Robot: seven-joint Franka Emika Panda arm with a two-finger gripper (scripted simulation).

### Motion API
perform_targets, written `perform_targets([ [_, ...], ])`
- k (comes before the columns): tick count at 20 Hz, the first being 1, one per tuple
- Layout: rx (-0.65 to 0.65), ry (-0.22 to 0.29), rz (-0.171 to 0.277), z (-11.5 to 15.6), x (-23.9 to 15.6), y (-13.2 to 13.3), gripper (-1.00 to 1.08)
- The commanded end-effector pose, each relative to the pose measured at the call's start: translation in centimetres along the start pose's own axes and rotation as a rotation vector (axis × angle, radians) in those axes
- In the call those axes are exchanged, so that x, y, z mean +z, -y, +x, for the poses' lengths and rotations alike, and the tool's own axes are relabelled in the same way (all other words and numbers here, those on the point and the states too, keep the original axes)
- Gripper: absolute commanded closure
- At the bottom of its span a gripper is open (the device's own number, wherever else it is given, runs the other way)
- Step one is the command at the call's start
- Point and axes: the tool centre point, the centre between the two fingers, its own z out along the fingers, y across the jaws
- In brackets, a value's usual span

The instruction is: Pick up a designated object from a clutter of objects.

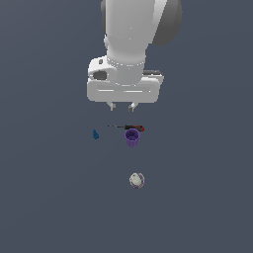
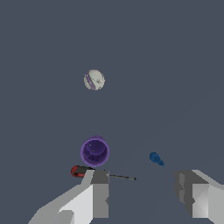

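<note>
**A:** What lies nearest the exterior camera?

**B:** A whitish round object with a purple rim [image 1: 137, 180], alone on the flat grey floor [image 1: 44, 197], well apart from the rest. It is not the target.

**A:** And beyond it?

**B:** The small purple cup [image 1: 132, 137], upright with its mouth open to the sky. This is the thing to pick. Just behind it, touching or nearly so, lies a thin screwdriver [image 1: 127, 127] with a red-and-black handle, running across the view. A tiny blue object [image 1: 95, 134] sits near the cup, toward the exterior view's left.

**A:** Where is the arm?

**B:** Farthest back and above. The white Panda arm [image 1: 129, 34] hangs over the group, its gripper [image 1: 121, 105] pointing down, clear of everything. The fingers are spread wide with nothing between them (the wrist view shows both grey fingertips [image 2: 99, 192] with a broad gap). In that view the cup [image 2: 95, 151] sits off the gap's middle, close to one finger, with the screwdriver [image 2: 103, 173] between cup and fingers.

**A:** So what makes the next step go well?

**B:** My reading is that the approach is under way and the cup is not yet centred. The gripper probably needs to shift until the cup sits midway between the fingers, then descend straight. The risk is a finger landing on the screwdriver or clipping the cup's rim and tipping it. The ribbed, tapering sides suggest gripping low enough to get a firm hold.
</note>
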Motion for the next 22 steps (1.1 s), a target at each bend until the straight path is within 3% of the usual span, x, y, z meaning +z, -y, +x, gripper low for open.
perform_targets([
  [1, -0.041, 0.018, -0.025, -0.2, 1.2, 0.5, -0.20],
  [8, -0.227, 0.092, -0.127, -1.5, 6.3, 2.3, -0.20],
  [16, -0.533, 0.195, -0.257, -4.1, 13.2, 5.3, -0.20],
  [22, -0.760, 0.261, -0.329, -6.4, 17.6, 7.4, -0.20],
])
